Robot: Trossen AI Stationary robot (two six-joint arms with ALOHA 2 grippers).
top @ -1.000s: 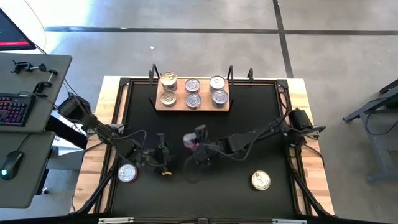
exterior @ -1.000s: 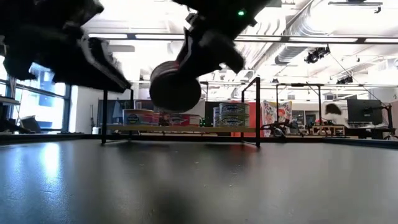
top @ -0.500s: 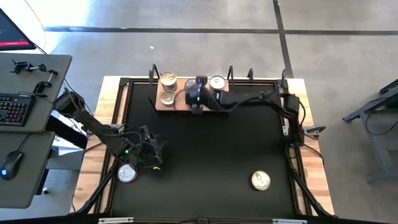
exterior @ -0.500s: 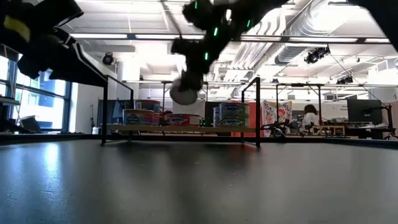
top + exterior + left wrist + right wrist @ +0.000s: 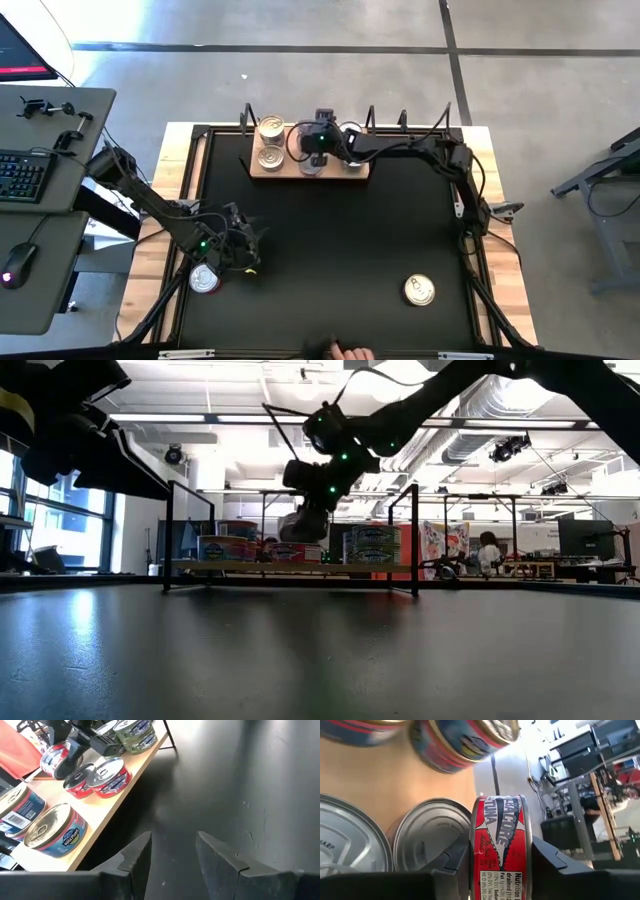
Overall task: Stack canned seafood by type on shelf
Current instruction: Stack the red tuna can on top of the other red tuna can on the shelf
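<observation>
The right claw (image 5: 318, 142) pinches a red tin (image 5: 499, 845) on edge above the shelf (image 5: 290, 171). Tip it flat over a matching red tin before lowering. The left claw (image 5: 172, 851) hangs spread over the tabletop (image 5: 330, 230).

FREE: middle of large black mat (image 5: 340, 230) | BLOCKED: light-brown wooden shelf (image 5: 262, 172) crowded with round metal tins (image 5: 271, 157), right end effector (image 5: 312, 158) above it | STRAY: gold-lidded tin (image 5: 419, 291), red-sided tin (image 5: 204, 279) beside left end effector (image 5: 245, 245)
</observation>
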